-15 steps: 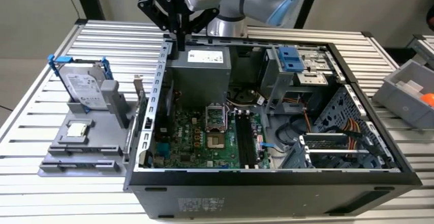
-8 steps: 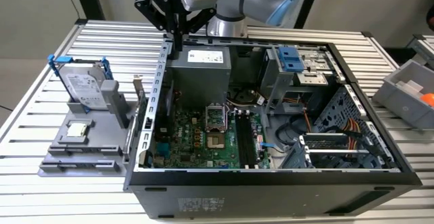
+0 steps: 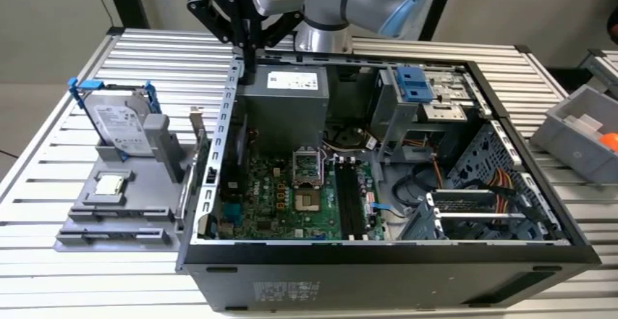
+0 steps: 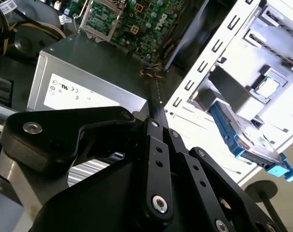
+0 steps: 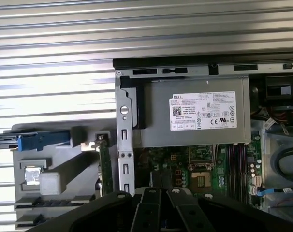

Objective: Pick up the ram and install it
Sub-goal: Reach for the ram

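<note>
Inside grey holder [image 5: 64, 159], ram [image 5: 106, 166] stands upright.

Bent over at its wrist, silver-grey jointed arm [image 3: 362, 4]; black linkage gripper [image 3: 248, 67] pointing straight down, jaws pressed together at the tips.

- Computer case [image 3: 386, 275]: stands open on the slatted metal table [image 3: 87, 290]; I look straight into it.
- Power supply [image 3: 285, 98]: grey box with a white label, at the case's far end in the exterior view.
- Motherboard [image 3: 280, 203]: green, just beside the power supply; I see the processor socket [image 3: 307, 181] near its middle.
- Hard drive [image 3: 121, 127]: silver, blue-handled frame, upright in the grey holder [image 3: 116, 214] at the exterior view's left.
- Processor chip [image 3: 111, 184]: flat on that holder.
- Grey bin [image 3: 580, 134]: at the exterior view's right, apart from the case.
</note>
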